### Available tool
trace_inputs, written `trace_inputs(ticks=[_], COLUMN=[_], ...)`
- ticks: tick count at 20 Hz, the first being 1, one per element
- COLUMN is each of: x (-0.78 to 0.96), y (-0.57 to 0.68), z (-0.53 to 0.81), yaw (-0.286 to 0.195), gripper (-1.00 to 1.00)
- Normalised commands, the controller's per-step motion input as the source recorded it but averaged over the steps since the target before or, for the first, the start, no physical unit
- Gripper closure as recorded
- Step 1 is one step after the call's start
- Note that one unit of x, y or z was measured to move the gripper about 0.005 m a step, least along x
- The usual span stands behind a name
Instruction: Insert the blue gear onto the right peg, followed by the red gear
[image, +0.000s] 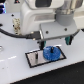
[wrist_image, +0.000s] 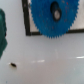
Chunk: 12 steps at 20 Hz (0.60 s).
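The blue gear (image: 51, 52) lies flat on the exterior view's right half of the white, black-bordered plate (image: 35, 61). In the wrist view the blue gear (wrist_image: 52, 19) fills the frame's upper middle, with a greyish spot in its hub where the right peg would be; I cannot make the peg out. The left peg (image: 37, 56) stands bare. My gripper (image: 66, 40) hangs above the gear, apart from it, too blurred to read. One of its fingers shows at the left edge of the wrist view. The red gear is out of view.
The arm's bulky white body (image: 45, 20) fills the upper exterior view, with a black cable (image: 15, 35) at its left. A dark green gripper finger sits at the wrist frame's edge, and a small dark speck (wrist_image: 13, 64) lies on the white table.
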Motion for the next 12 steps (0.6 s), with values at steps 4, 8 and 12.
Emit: trace_inputs(ticks=[4,8,12], x=[-0.75,-0.70,-0.64], y=[0.25,0.19,0.31], z=[0.09,0.03,0.00], yaw=[0.000,0.000,0.000], gripper=[-1.00,-1.00,-1.00])
